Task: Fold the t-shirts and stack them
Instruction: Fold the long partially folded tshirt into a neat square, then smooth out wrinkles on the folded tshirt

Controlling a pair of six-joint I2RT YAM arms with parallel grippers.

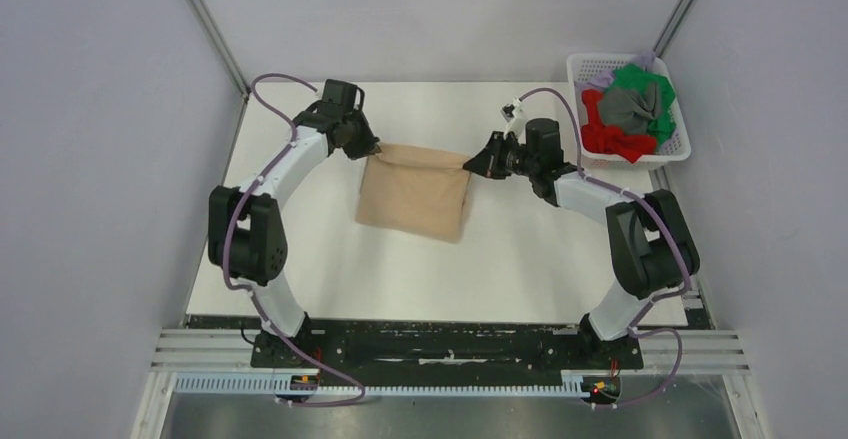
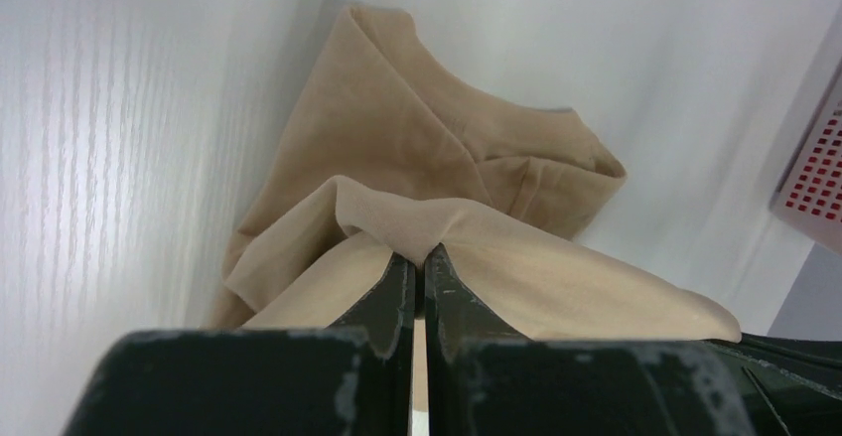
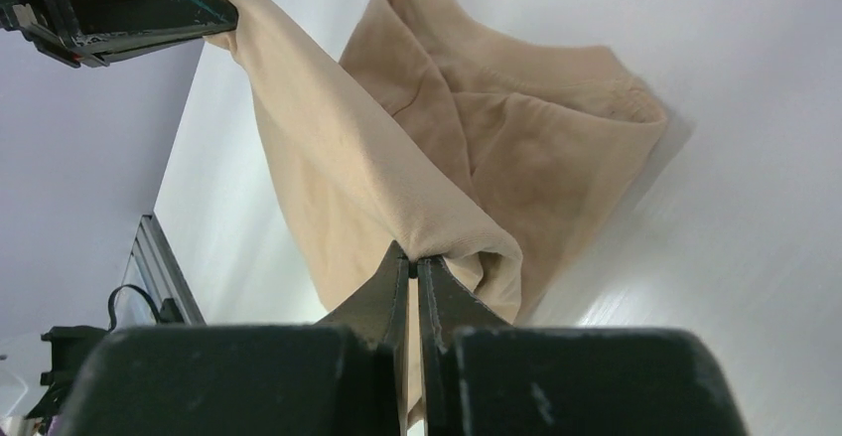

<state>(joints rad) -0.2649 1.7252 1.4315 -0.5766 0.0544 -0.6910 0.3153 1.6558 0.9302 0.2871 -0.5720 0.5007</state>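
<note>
The beige t-shirt [image 1: 415,195] hangs partly folded between my two grippers, with its lower part lying on the white table [image 1: 520,259]. My left gripper [image 1: 372,149] is shut on the shirt's far left corner; in the left wrist view [image 2: 419,253] cloth [image 2: 417,128] is pinched between the jaws. My right gripper [image 1: 473,164] is shut on the far right corner, as the right wrist view [image 3: 414,262] shows, with the shirt [image 3: 496,128] stretched towards the left gripper. Red, green, grey and lavender t-shirts [image 1: 628,111] lie bunched in the basket.
A white mesh basket [image 1: 680,147] stands at the table's far right corner; its edge shows in the left wrist view [image 2: 819,168]. Grey walls close in on the left, back and right. A metal rail [image 1: 450,344] runs along the near edge by the arm bases.
</note>
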